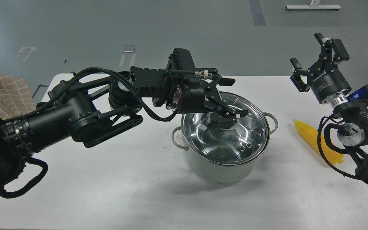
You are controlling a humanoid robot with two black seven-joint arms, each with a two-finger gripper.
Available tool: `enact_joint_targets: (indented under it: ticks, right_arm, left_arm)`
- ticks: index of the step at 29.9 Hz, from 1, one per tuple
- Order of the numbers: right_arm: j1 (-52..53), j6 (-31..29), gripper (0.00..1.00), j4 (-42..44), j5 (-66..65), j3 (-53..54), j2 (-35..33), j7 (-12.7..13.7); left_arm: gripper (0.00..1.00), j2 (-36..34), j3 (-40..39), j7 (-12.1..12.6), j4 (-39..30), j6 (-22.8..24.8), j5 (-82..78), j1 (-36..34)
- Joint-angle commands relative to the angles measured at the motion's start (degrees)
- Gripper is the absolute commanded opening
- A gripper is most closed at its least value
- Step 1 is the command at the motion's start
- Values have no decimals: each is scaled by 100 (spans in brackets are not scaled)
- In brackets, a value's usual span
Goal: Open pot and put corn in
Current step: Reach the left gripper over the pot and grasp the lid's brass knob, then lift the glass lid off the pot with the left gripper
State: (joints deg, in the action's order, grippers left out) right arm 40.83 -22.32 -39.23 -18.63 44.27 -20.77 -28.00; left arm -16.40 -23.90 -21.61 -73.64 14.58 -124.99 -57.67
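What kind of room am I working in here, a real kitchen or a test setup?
Likely a lab or test space, not a kitchen: a plain white table on a bare grey floor with tape marks, holding only the pot and the corn.

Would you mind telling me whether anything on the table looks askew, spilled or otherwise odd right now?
Nothing looks askew: the glass lid sits flat on the pot, and the left claw is at its centre. Nothing looks spilled or damaged. The corn lies right of the pot, partly behind the right arm; the right claw is open, raised.
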Motion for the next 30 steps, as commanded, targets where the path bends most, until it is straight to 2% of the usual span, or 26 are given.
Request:
enact_joint_targets:
  ticks: [1,10,14,19,22,24,25,29,30]
  right_arm:
    - [-23,0,100,-14,0,2,-6,0]
    - [-75,0,100,-23,0,2,-6,0]
    - [-93,0,100,-23,0,2,-6,0]
    - [-93,0,100,-49,0,2,-6,0]
    - [-110,0,100,-49,0,2,-6,0]
    - [-111,0,100,-49,0,2,-6,0]
    - [-119,0,100,-49,0,2,-6,0]
    - [-111,0,100,-49,0,2,-6,0]
    - [-111,0,100,-49,0,2,-6,0]
  left_arm:
    - [98,49,8,-1,174,1,-1,168]
    - [95,93,0,16,183,1,-1,528]
    - [90,102,8,25,183,1,-1,555]
    - [72,102,8,51,227,1,-1,608]
    - [71,102,8,60,236,1,-1,669]
    - [66,102,8,60,236,1,-1,669]
    - [57,102,8,60,236,1,-1,669]
    - [42,102,0,87,236,1,-1,669]
    - [32,102,-9,87,236,1,-1,661]
